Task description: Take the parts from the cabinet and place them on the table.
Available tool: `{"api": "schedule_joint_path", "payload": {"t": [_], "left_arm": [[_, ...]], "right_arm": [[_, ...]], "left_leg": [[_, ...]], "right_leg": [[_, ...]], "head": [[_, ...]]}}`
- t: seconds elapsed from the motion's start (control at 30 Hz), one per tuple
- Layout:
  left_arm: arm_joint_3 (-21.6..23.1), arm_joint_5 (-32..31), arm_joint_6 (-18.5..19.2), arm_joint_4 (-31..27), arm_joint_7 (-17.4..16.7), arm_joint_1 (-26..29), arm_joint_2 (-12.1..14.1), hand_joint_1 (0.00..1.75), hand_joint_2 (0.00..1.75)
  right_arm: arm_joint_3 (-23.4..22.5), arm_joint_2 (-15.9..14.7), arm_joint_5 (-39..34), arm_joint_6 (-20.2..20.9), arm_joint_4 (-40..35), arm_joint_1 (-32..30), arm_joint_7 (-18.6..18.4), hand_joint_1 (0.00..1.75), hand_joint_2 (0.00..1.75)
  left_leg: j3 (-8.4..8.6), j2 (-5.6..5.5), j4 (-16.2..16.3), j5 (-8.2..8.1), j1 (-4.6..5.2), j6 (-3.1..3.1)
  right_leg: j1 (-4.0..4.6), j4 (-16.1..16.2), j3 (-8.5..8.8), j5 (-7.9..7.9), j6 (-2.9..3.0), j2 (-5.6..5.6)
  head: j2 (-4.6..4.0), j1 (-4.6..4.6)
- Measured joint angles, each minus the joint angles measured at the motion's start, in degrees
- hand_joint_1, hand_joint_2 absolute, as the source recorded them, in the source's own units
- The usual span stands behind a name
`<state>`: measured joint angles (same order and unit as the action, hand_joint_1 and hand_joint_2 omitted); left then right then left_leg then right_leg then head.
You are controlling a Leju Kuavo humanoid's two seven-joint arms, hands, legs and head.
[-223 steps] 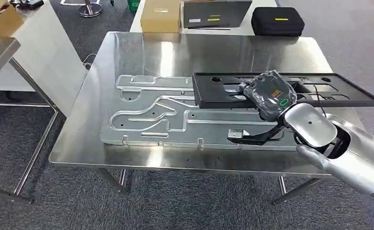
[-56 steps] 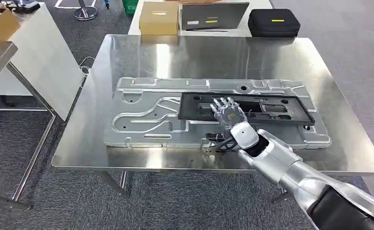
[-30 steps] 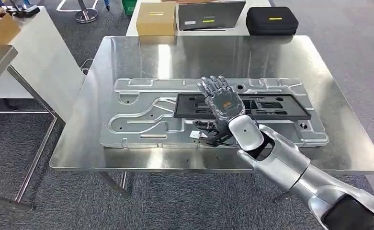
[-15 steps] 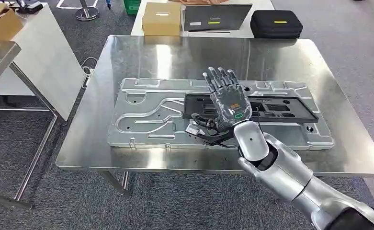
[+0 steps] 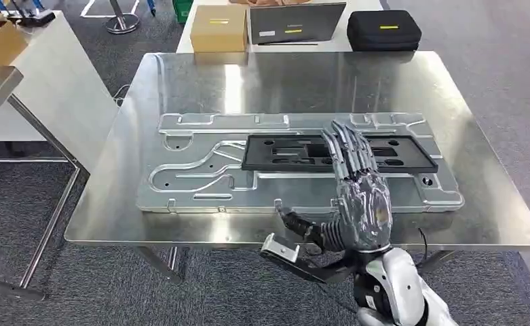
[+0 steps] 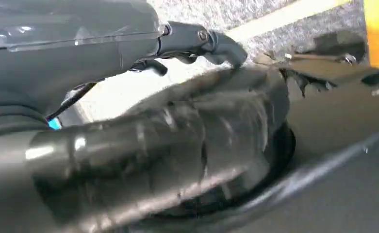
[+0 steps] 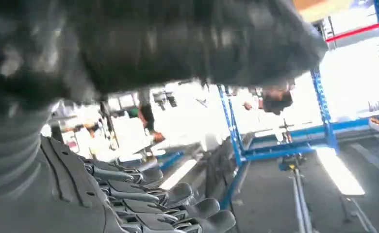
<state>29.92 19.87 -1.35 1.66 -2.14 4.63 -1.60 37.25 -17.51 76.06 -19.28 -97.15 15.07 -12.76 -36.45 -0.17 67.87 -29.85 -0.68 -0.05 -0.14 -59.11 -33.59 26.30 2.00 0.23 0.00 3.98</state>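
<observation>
Fingers (image 5: 347,146) of the right hand (image 5: 360,197) stretch out straight and slightly apart, holding nothing, above the black plastic panel (image 5: 296,152). That long, flat, slotted panel lies on a silver stamped metal plate (image 5: 201,170) on the steel surface (image 5: 180,75). Right wrist view: dark fingers (image 7: 177,201) apart. Left wrist view is blurred; left fingers cannot be told.
</observation>
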Motion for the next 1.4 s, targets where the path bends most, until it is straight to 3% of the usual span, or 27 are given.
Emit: {"api": "schedule_joint_path", "payload": {"t": [0.03,0.07,0.1,0.2,0.23,0.27,0.37,0.4,0.43,0.47,0.53,0.57,0.6,0.63,0.7,0.77,0.87,0.9,0.93,0.97,1.07,1.1,1.23,1.27,1.3,1.37,1.4], "left_arm": [[0.04,0.02,-0.18,0.00,0.00,0.08,0.00,0.00,0.00],[0.09,0.04,-0.24,0.00,0.00,0.11,0.02,0.00,0.00],[0.13,0.02,-0.31,0.00,0.00,0.05,0.02,0.00,1.75],[0.57,-0.11,-0.70,0.00,0.55,0.14,0.00,0.00,1.75],[0.70,-0.13,-0.68,0.00,1.09,0.34,0.00,0.00,1.75],[0.81,-0.13,-0.59,0.00,1.40,0.41,0.00,0.00,1.75],[1.37,-0.13,-0.26,0.00,1.77,0.38,-0.07,0.00,1.75],[1.49,-0.11,-0.24,0.00,1.79,0.39,-0.09,0.00,1.75],[1.51,-0.13,-0.24,0.00,1.79,0.41,-0.09,0.00,1.75],[1.51,-0.13,-0.22,0.00,1.79,0.43,-0.11,0.00,1.75],[1.51,-0.11,-0.22,0.00,1.81,0.37,-0.11,0.00,1.75],[1.51,-0.11,-0.22,0.00,1.84,0.36,-0.11,0.00,1.75],[1.51,-0.13,-0.20,0.00,1.84,0.32,-0.09,0.00,0.00],[1.55,-0.13,-0.15,0.00,1.88,0.31,-0.09,0.00,0.00],[1.60,-0.09,-0.28,0.00,1.99,0.31,-0.09,0.00,0.00],[1.57,0.07,-0.53,0.00,2.08,0.36,-0.09,0.00,0.00],[1.86,-0.11,-0.48,0.00,2.08,0.38,-0.02,0.00,0.00],[1.97,-0.11,-0.44,0.00,2.08,0.38,0.00,0.00,0.00],[1.97,-0.07,-0.29,0.00,1.99,0.38,0.04,0.00,0.00],[1.97,-0.07,-0.22,0.00,1.79,0.38,0.09,0.00,0.00],[1.99,0.00,0.09,0.00,1.33,0.38,0.53,0.00,0.00],[2.01,-0.02,0.17,0.00,1.16,0.36,0.83,0.00,0.00],[2.64,-0.11,0.33,0.00,0.72,0.29,1.05,0.00,0.00],[2.73,-0.13,0.28,0.00,0.66,0.36,1.07,0.00,0.00],[2.75,-0.11,0.26,0.00,0.61,0.37,1.11,0.00,0.00],[2.86,-0.11,0.26,0.00,0.74,0.35,1.11,0.00,0.00],[2.88,-0.09,0.26,0.00,0.85,0.36,1.11,0.00,0.00]], "right_arm": [[-0.35,-0.17,-0.02,-0.18,-0.81,-0.85,0.00,0.00,1.75],[-0.66,-0.35,-0.02,-0.29,-1.60,-1.68,0.07,0.00,1.75],[-0.94,-0.55,-0.02,-0.33,-2.26,-2.45,0.13,0.00,1.75],[-1.86,-1.03,-0.15,-0.29,-4.40,-5.50,0.18,0.00,1.75],[-2.39,-1.49,-0.24,-0.29,-5.32,-6.62,-0.11,0.00,1.75],[-2.71,-1.62,-0.26,-0.31,-5.85,-7.61,-0.28,0.00,1.75],[-3.32,-2.43,-0.50,-0.35,-6.54,-10.15,-0.55,0.00,1.75],[-3.50,-2.62,-0.54,-0.37,-6.70,-10.80,-0.55,0.00,1.75],[-3.54,-2.73,-0.57,-0.37,-6.80,-11.17,-0.55,0.00,1.75],[-3.59,-2.86,-0.57,-0.37,-6.85,-11.32,-0.55,0.00,1.75],[-3.81,-2.89,-0.57,-0.35,-7.20,-11.52,-0.55,0.00,1.75],[-3.85,-2.91,-0.57,-0.35,-7.31,-11.51,-0.55,0.00,1.75],[-3.87,-2.91,-0.57,-0.35,-7.37,-11.67,-0.55,0.00,1.75],[-3.92,-2.91,-0.57,-0.37,-7.57,-11.83,-0.55,0.00,1.75],[-4.05,-2.91,-0.57,-0.44,-7.72,-12.51,-0.52,0.00,1.75],[-4.31,-2.91,-0.57,-0.77,-7.85,-13.50,-0.52,0.00,1.75],[-4.75,-2.91,-0.54,-1.51,-7.94,-15.08,-0.48,0.00,1.75],[-4.83,-2.91,-0.57,-1.60,-7.92,-15.60,-0.48,0.00,1.75],[-4.90,-2.91,-0.61,-1.60,-7.92,-16.05,-0.48,0.00,1.75],[-4.92,-2.89,-0.68,-1.60,-7.92,-16.31,-0.48,0.00,1.75],[-4.90,-2.21,-0.76,-1.38,-7.59,-16.16,-0.46,0.00,1.75],[-4.90,-1.72,-0.74,-1.23,-7.28,-15.96,-0.46,0.00,1.75],[-4.79,-0.35,-0.72,-1.29,-5.78,-15.34,-0.90,0.00,1.75],[-4.79,-0.35,-0.72,-1.36,-5.62,-15.38,-0.96,0.00,1.75],[-4.79,-0.35,-0.79,-1.40,-5.43,-15.44,-1.12,0.00,1.75],[-4.79,-0.35,-0.98,-1.47,-5.08,-15.60,-1.31,0.00,1.75],[-4.79,-0.35,-1.09,-1.49,-4.88,-15.79,-1.33,0.00,1.75]], "left_leg": [[2.81,-0.01,-5.39,2.31,0.13,0.48],[4.59,-0.02,-9.36,2.28,0.40,0.98],[4.86,0.03,-10.03,2.26,0.56,0.99],[4.75,-0.04,-10.28,2.54,0.96,1.49],[5.56,0.03,-11.58,3.41,0.06,1.96],[5.75,0.31,-11.98,3.70,0.26,2.19],[5.45,0.41,-11.95,3.88,0.34,2.48],[5.31,0.44,-11.85,3.87,0.34,2.48],[5.19,0.45,-11.68,3.85,0.32,2.43],[5.13,0.46,-11.44,3.75,0.24,2.28],[5.12,0.45,-10.75,3.38,0.04,1.76],[4.99,0.45,-10.28,3.09,0.05,1.38],[4.80,0.31,-9.77,2.81,0.46,0.95],[4.74,0.28,-9.88,2.84,0.40,0.71],[4.81,0.29,-10.04,3.04,0.26,0.13],[4.30,0.29,-8.74,1.79,0.03,-0.42],[-1.08,0.27,3.17,-4.94,-0.01,-0.62],[-2.71,0.28,6.83,-6.18,-0.02,-0.64],[-3.19,0.28,8.14,-6.13,-0.01,-0.56],[-2.23,0.27,6.59,-4.90,0.02,-0.33],[5.62,0.22,-7.52,1.59,0.54,0.98],[6.60,0.26,-9.86,1.00,0.90,1.21],[6.15,0.10,-10.61,2.51,1.21,1.83],[6.42,0.45,-11.69,3.45,0.42,2.02],[6.07,0.59,-12.19,3.92,0.64,2.42],[4.99,0.69,-12.11,4.66,0.77,2.72],[4.36,0.75,-11.98,4.96,0.79,2.67]], "right_leg": [[-0.01,-0.01,0.13,0.03,-0.02,0.18],[0.01,-0.02,0.15,0.05,-0.11,0.23],[0.13,-0.17,-0.01,0.12,-0.55,0.37],[-0.32,0.30,0.12,-0.15,-1.66,0.26],[-0.13,-0.13,0.14,0.13,-2.03,0.22],[-0.22,-1.41,-0.28,1.31,-2.18,0.16],[-0.56,-12.86,-5.35,7.97,-2.81,0.11],[-0.71,-15.66,-6.64,8.90,-3.03,0.10],[-0.91,-16.00,-6.75,8.31,-3.22,0.07],[-1.18,-13.52,-5.41,6.45,-3.41,0.05],[-1.69,-4.02,-0.16,1.78,-3.75,-0.18],[-1.87,-0.29,1.48,1.78,-3.84,-0.24],[-1.21,-0.30,1.37,1.68,-3.43,-0.01],[-1.23,-0.65,1.22,1.65,-2.76,0.12],[-1.00,-0.68,1.06,1.54,-2.10,0.19],[-1.21,-0.09,1.21,1.08,-1.09,0.09],[-0.90,-0.09,0.86,0.99,-0.44,-0.12],[-0.71,-0.10,0.75,0.97,-0.33,-0.16],[-0.56,-0.14,0.67,0.84,-0.23,-0.18],[-0.44,-0.21,0.62,0.70,-0.18,-0.16],[-0.35,-0.32,0.73,0.67,-0.21,0.11],[-0.13,-0.41,0.59,0.54,-0.48,0.10],[-0.50,0.03,0.26,-0.43,-2.00,0.03],[-0.51,-0.67,0.13,0.36,-2.20,-0.05],[-0.49,-2.04,-0.49,2.51,-2.40,-0.08],[-0.63,-9.76,-3.28,8.32,-2.71,-0.04],[-0.68,-13.74,-4.51,10.32,-2.93,-0.04]], "head": [[0.00,-0.02],[0.00,-0.06],[0.00,-0.02],[0.00,-0.02],[0.00,-0.03],[0.00,-0.07],[0.02,-0.09],[0.00,-0.09],[0.00,-0.11],[0.00,-0.09],[0.00,-0.11],[0.00,-0.11],[0.00,-0.11],[0.02,-0.02],[0.00,-0.02],[0.00,-0.02],[0.00,0.00],[0.02,0.00],[0.00,-0.02],[0.00,-0.02],[0.00,-0.02],[0.00,-0.04],[0.00,0.00],[0.00,-0.07],[0.00,-0.09],[0.00,-0.15],[0.00,-0.13]]}}
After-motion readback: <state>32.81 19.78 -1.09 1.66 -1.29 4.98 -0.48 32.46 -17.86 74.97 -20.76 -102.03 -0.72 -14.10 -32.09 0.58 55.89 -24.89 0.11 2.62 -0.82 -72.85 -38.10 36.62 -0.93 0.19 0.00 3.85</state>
